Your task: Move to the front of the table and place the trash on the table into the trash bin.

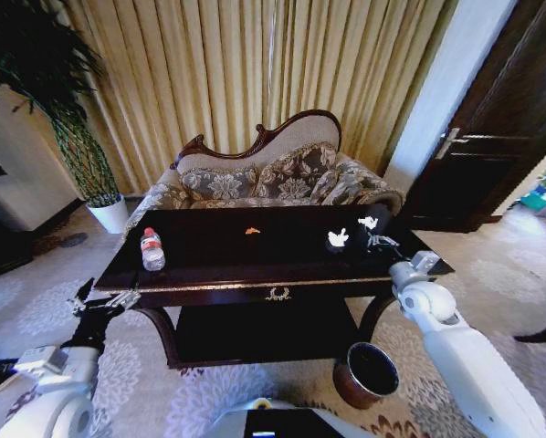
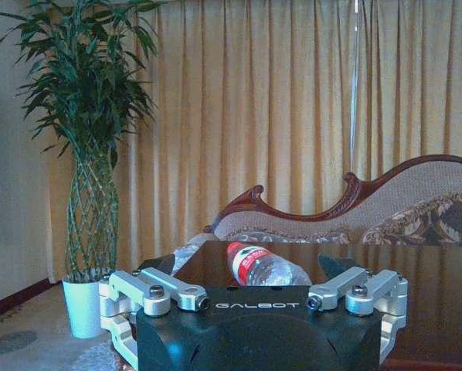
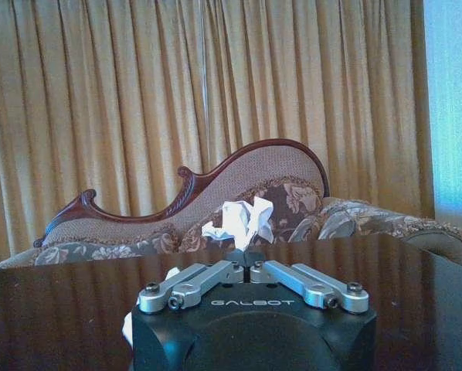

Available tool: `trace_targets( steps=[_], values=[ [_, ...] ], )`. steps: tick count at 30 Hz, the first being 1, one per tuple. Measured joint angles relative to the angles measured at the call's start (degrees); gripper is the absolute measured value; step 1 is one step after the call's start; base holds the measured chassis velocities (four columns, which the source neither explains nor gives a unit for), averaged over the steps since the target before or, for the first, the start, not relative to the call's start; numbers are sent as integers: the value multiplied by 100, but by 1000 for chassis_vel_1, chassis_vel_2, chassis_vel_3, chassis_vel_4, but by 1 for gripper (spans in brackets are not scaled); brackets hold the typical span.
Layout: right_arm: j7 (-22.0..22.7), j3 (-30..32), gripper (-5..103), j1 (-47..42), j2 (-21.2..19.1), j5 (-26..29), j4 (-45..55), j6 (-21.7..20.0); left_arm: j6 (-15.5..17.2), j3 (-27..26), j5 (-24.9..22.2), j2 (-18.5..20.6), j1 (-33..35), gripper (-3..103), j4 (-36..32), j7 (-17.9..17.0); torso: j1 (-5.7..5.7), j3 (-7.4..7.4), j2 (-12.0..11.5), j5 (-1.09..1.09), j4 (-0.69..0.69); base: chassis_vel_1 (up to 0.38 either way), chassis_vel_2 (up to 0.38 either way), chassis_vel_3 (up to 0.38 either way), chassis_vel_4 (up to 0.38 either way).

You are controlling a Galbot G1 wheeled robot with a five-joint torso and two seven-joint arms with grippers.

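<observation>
The dark glossy table (image 1: 209,248) stands right in front of me. My right gripper (image 1: 373,231) hovers over its right part, shut on a crumpled white paper wad (image 1: 369,222); in the right wrist view the fingers (image 3: 215,274) meet under that wad (image 3: 239,222). A second white wad (image 1: 338,239) lies on the tabletop just left of it. A tiny orange scrap (image 1: 252,231) lies near the table's middle. The reddish-brown trash bin (image 1: 366,372) stands on the carpet below the table's right front. My left gripper (image 1: 104,299) waits open off the table's left front corner.
A water bottle (image 1: 152,249) with a red cap lies on the table's left end, in front of the left gripper (image 2: 246,267). A patterned sofa (image 1: 273,173) sits behind the table, a potted plant in a white pot (image 1: 109,214) at far left, a dark door (image 1: 492,137) at right.
</observation>
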Motion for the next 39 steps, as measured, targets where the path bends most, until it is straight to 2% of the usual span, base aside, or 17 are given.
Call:
trace_targets(
  steps=[28, 39],
  values=[
    [8, 21, 0, -58, 21, -30, -33, -28, -9, -7, -2, -13, 2, 100, 12, 21, 0, 0, 0, 0, 0, 116, -117, -113, 114],
    [-11, -21, 0, -174, 183, -223, -234, -14, -25, 3, 2, -31, 9, 100, -15, 24, 0, -1, 0, 0, 0, 127, -131, -123, 137]
  ],
)
